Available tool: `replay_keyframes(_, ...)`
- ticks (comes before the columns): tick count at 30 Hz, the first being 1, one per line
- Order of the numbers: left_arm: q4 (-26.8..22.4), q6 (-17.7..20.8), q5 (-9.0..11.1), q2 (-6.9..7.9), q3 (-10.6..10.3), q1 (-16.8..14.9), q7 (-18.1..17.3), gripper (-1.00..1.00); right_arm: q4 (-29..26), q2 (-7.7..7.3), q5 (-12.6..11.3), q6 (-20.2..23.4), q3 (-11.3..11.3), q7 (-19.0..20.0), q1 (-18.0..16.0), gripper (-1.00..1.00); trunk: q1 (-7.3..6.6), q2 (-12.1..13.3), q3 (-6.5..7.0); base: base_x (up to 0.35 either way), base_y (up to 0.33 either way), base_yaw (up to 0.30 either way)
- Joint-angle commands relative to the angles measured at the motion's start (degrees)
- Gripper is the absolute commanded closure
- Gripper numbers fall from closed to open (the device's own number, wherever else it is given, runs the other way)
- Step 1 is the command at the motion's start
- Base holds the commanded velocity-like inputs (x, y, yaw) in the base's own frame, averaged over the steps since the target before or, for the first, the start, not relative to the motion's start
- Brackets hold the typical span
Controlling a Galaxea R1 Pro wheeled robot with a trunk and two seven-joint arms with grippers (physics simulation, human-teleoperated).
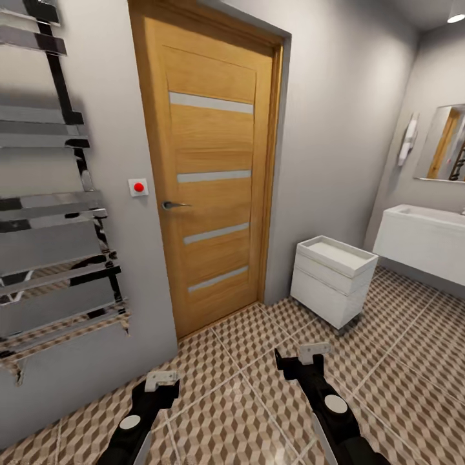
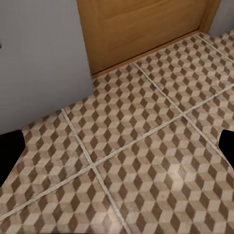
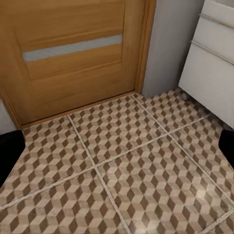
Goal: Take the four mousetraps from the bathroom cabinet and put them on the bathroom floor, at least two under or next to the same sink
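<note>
On the bathroom floor (image 1: 258, 400), patterned in brown, beige and white cubes with pale grout lines, the robot stood facing a closed wooden door (image 1: 210, 168), both arms held low over bare tile.

Step in hand, as judged: travel and search. No mousetrap and no orange-brown cabinet appeared in these views, so their places could not be told. Doing this well would call for turning the base and head until the low wooden cabinet came into view, arms kept tucked while moving, and approaching square to its drawer fronts before reaching.

Items, largest first:
- Door, oak-coloured, four pale horizontal strips, metal lever handle (image 1: 173, 205); shut.
- Grey walls either side of the door.
- Chrome towel rail (image 1: 58, 213), on the wall at the left edge of the floor.
- White sink (image 1: 423, 239), wall-hung at the far right edge of the floor, bare tile beneath it; a likely target spot for two traps.
- Mirror (image 1: 442, 143) above the sink.
- White boxy drawer unit (image 1: 332, 279), at the floor's far edge between door and sink; not the cabinet wanted, and the nearest obstacle to any turn rightward.
- Left gripper (image 1: 161, 381), fingers spread wide, empty.
- Right gripper (image 1: 313, 352), fingers spread wide, empty.
- Red button on a white plate (image 1: 138, 187), beside the door frame.
</note>
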Motion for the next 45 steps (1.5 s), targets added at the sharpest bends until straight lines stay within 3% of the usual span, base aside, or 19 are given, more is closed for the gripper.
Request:
replay_keyframes(1, -0.1, 0.3, 0.0, 0.02, -0.1, 0.0, 0.4, -1.0, -0.1, -0.01, 0.2, 0.4, 0.1, -0.3, 0.0, -1.0, 0.0, 0.0, -0.06, 0.0, 0.0, 0.284)
replay_keyframes(45, 0.5, 0.3, 0.0, -0.16, -0.1, 0.0, 0.5, -1.0, -0.1, 0.0, 0.2, 0.4, 0.2, -0.3, 0.0, -1.0, 0.0, 0.0, -0.06, 0.0, 0.0, 0.284)
